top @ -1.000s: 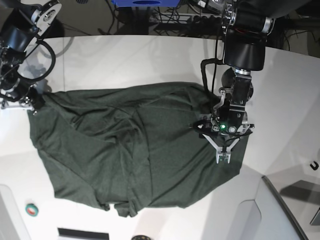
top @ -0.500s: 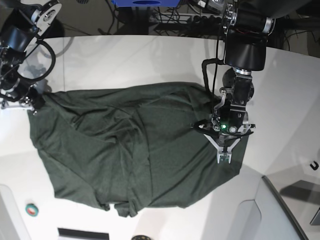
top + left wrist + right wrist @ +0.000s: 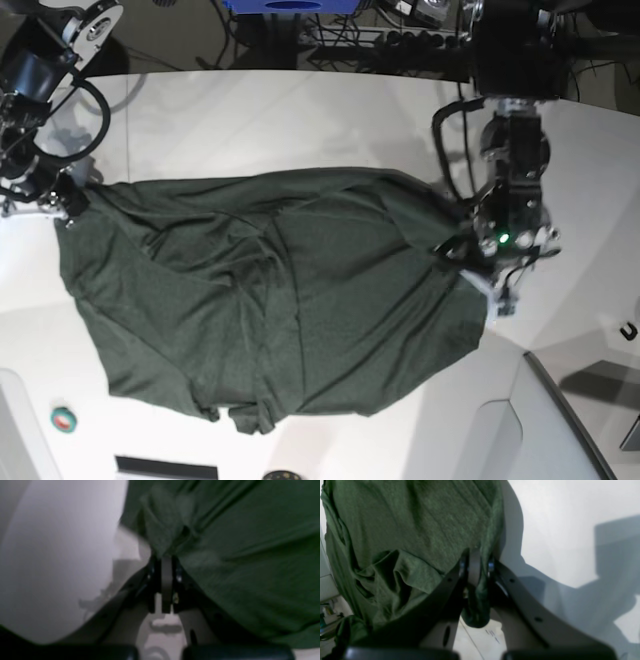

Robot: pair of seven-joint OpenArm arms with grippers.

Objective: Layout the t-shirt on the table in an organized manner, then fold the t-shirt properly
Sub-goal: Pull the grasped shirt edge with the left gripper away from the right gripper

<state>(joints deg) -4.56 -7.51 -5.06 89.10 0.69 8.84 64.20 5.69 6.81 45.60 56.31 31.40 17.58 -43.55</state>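
The green t-shirt [image 3: 270,300] lies spread on the white table [image 3: 250,120], crumpled, with many soft folds across its middle. It covers most of the middle of the table, and its lower edge reaches near the front side. One small bunch of cloth hangs out at the bottom edge.

The left gripper [image 3: 497,292] stands at the shirt's edge on the right side of the base view. In its own camera the two fingers [image 3: 166,580] are pressed together, and a pinch of the green cloth rises up from between their tips. So it holds the shirt's edge there. The picture is blurred, so I cannot tell how much cloth is caught.

The right gripper [image 3: 68,207] is at the opposite corner of the shirt, on the left side of the base view. Its fingers [image 3: 475,570] are also closed tight, and a thick fold of cloth [image 3: 476,610] is squeezed between them and hangs down below. Beside it the table is bare and carries the arm's shadow.

A small round green and red thing [image 3: 64,419] lies near the front left corner of the table, apart from the shirt.
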